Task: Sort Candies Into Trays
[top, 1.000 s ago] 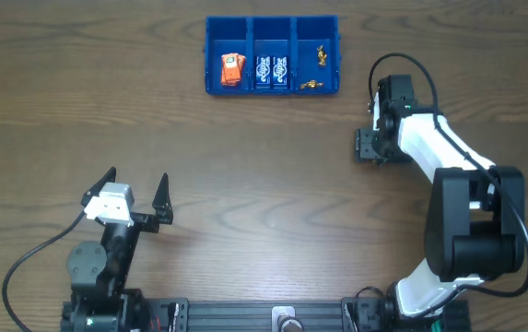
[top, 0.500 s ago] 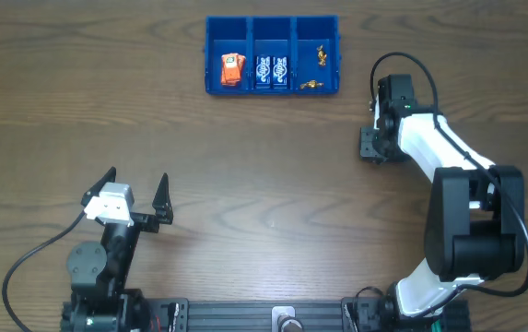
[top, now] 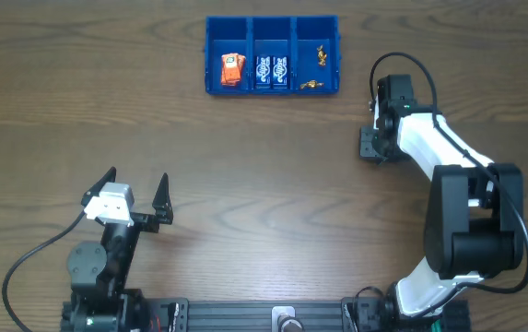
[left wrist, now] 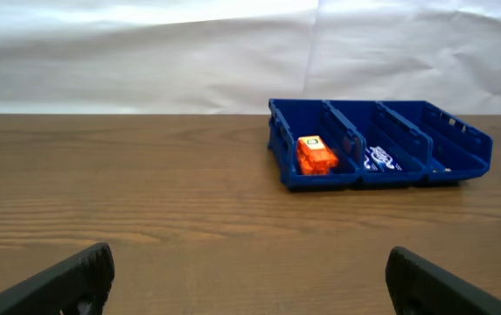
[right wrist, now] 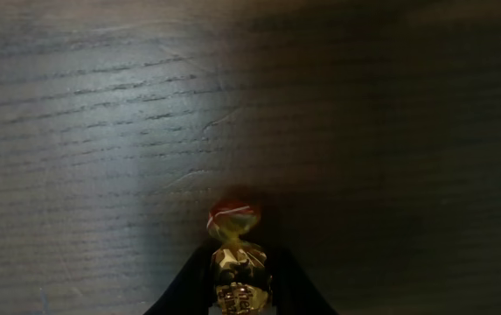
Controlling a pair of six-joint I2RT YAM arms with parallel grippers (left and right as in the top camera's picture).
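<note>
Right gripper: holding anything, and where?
Yes. The right gripper is shut on a gold-wrapped candy, gripped at its body; one wrapper end pokes out beyond the fingertips.

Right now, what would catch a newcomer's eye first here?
The blue three-bin tray at the far middle of the table stands out, with an orange candy, blue candies and gold candies each in their own bin. Nearer and to its right, the right arm's jaws are shut on a gold-wrapped candy.

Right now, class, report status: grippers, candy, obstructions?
Left gripper open. Right gripper shut on gold foil-wrapped candy, close to wooden table. Nothing between it and blue three-compartment plastic tray.
</note>
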